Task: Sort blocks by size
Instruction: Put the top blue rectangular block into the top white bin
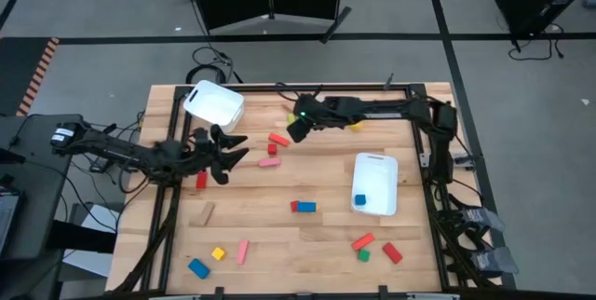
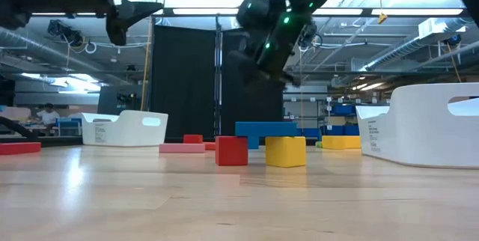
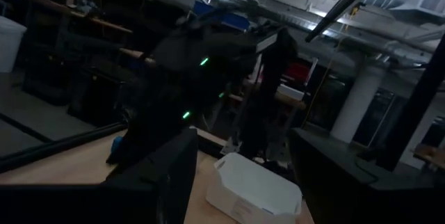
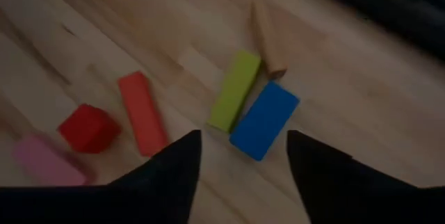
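Observation:
Blocks lie scattered on the wooden table (image 1: 307,184). My right gripper (image 4: 243,175) hangs open above the far middle of the table (image 1: 295,132), slanting down. Below it lie a blue block (image 4: 264,121), a green bar (image 4: 235,90), a plain wood bar (image 4: 270,40), a red bar (image 4: 141,113), a red cube (image 4: 88,127) and a pink bar (image 4: 45,161), all flat on the table. My left gripper (image 1: 237,148) hovers open over the table's left part, holding nothing. In the low view it shows at the upper left (image 2: 127,9).
One white bin (image 1: 214,104) stands at the far left. Another white bin (image 1: 374,184) on the right holds a blue block (image 1: 360,199). More blocks lie toward the near edge: red and blue (image 1: 303,207), yellow (image 1: 218,253), pink (image 1: 243,251), blue (image 1: 197,267), red (image 1: 392,252).

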